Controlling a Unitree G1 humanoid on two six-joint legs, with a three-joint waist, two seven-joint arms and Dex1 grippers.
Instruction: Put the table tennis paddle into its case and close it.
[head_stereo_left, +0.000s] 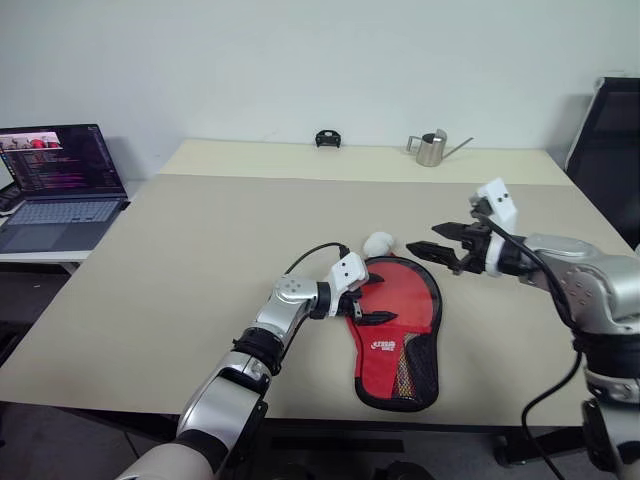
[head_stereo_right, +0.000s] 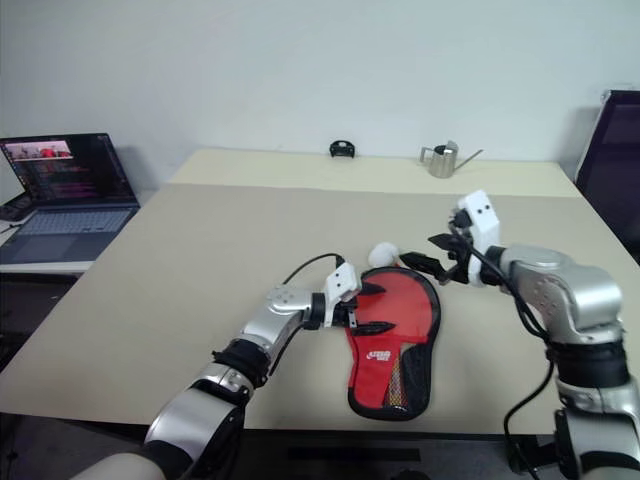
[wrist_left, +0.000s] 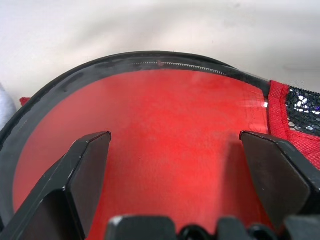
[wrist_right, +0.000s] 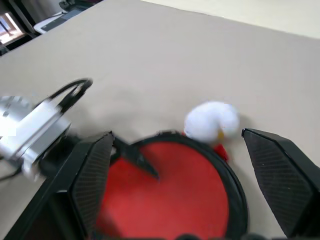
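The left gripper (head_stereo_left: 372, 300) has its fingers spread wide, empty, over the round red face of the case (head_stereo_left: 400, 335). The right gripper (head_stereo_left: 437, 250) is also spread wide and empty, hovering just beyond the case's rim near its white ball charm (head_stereo_left: 378, 243). The case lies flat, red side up, near the beige table's (head_stereo_left: 200, 260) front edge.

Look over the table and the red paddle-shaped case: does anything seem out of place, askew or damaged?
Nothing stands out. The red paddle-shaped fabric case lies flat on the beige table, its white ball charm beside its round end. The open left gripper is over the case, and the open right gripper hovers above the table.
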